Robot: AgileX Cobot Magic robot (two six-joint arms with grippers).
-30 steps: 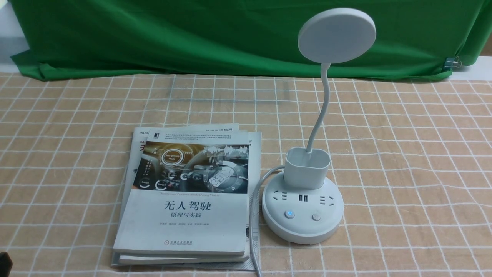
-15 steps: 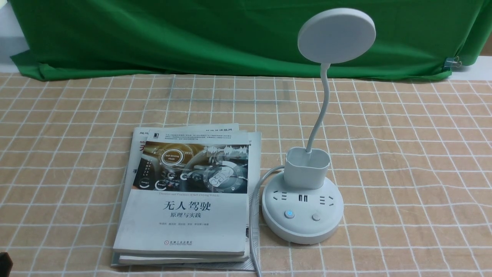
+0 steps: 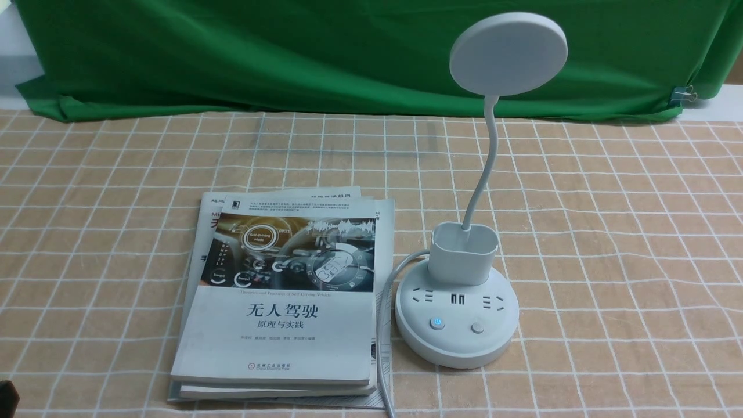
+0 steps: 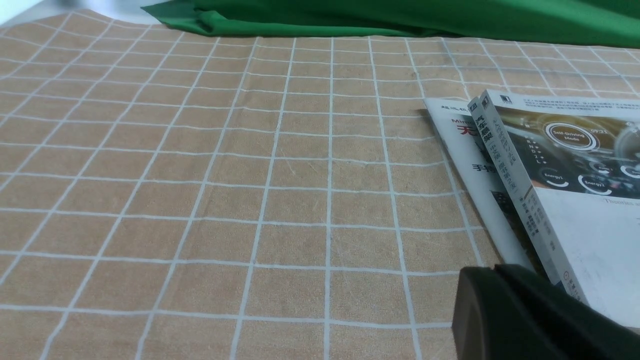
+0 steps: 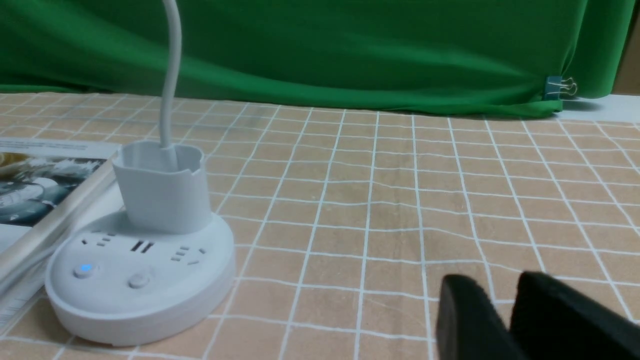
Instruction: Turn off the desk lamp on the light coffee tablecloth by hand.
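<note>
Tablecloth of light coffee-brown fabric (image 3: 609, 232), crossed by thin white lines into squares, covers the whole work surface. Behind it hangs a plain green cloth backdrop (image 3: 290, 52), pinched at the robot's right by a small metal binder clip (image 3: 685, 93).

A stack of white paperback books (image 3: 284, 296) with a car-dashboard cover picture lies on the tablecloth left of centre. Just beside its right edge stands the white desk lamp (image 3: 457, 325): a round base with sockets, a small cup holder on top, a thin curved neck and a flat disc head held high against the backdrop. A white power cord (image 3: 383, 325) runs between books and base. Of the base's two buttons, the left button (image 3: 437, 323) glows blue; the right button (image 3: 478, 328) is unlit.

The right gripper (image 5: 505, 310), black, shows two fingers with a narrow gap between them, holding nothing, well apart from the lamp. The left gripper (image 4: 520, 315) shows only as a dark block near the books; its jaws are shut on nothing.
</note>
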